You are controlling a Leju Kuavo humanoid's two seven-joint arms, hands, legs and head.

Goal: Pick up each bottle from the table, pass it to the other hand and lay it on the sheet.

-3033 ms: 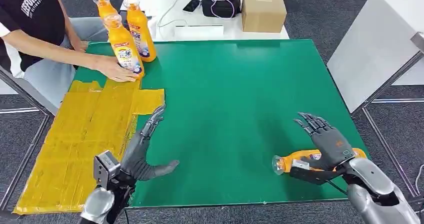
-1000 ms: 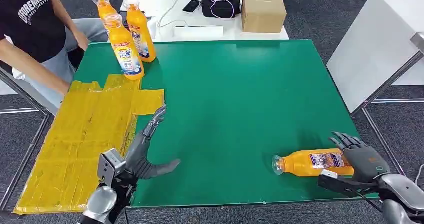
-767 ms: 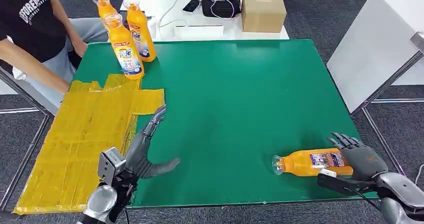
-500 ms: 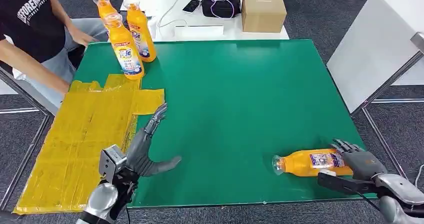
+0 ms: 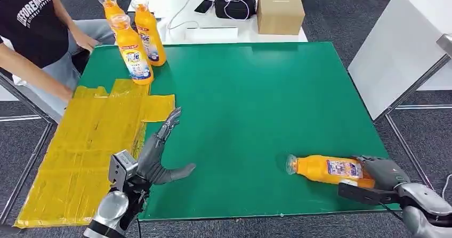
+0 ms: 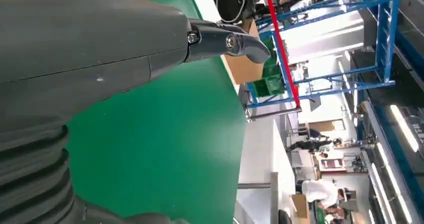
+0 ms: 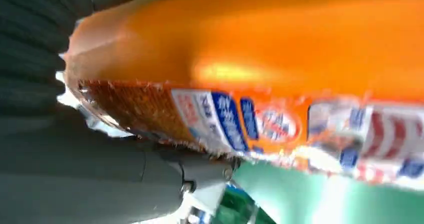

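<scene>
The right hand (image 5: 386, 173) grips the base of a bottle (image 5: 325, 169) lying near the green table's (image 5: 256, 99) front right corner. The left hand (image 5: 157, 155) hovers spread wide beside the yellow sheet (image 5: 80, 147), holding nothing.
</scene>
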